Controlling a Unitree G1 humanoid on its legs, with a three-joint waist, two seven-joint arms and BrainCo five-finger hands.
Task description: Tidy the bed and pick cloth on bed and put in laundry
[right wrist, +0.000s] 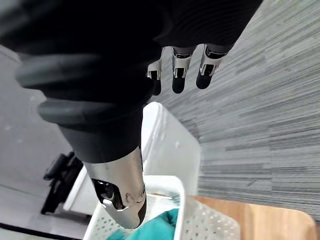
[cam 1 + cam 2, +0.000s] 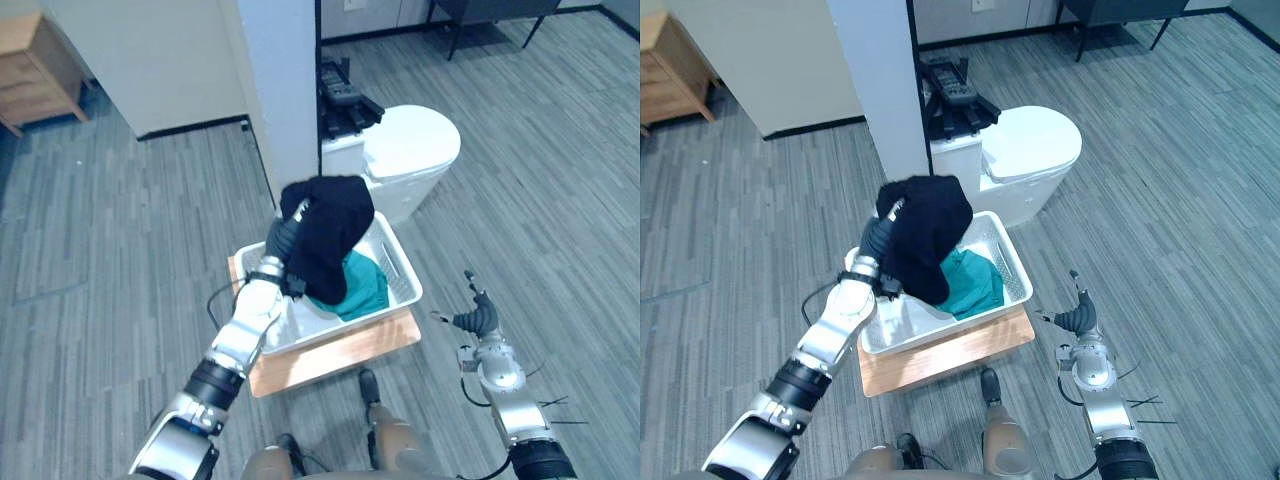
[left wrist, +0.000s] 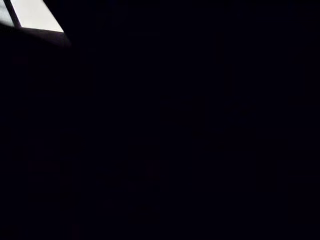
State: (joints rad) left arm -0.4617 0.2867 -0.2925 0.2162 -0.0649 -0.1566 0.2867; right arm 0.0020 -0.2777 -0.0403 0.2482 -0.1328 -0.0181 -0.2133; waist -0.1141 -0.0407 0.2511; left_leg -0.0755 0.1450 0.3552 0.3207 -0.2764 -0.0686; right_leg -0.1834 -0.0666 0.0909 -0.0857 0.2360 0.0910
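Black cloth (image 2: 335, 235) hides most of L hand (image 2: 281, 240).

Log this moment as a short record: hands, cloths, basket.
basket: white, on a wooden board
teal cloth: inside the basket
black cloth: hangs above the basket
left hand: raised over the basket, black cloth draped on it
right hand: open, empty, beside the basket over the floor
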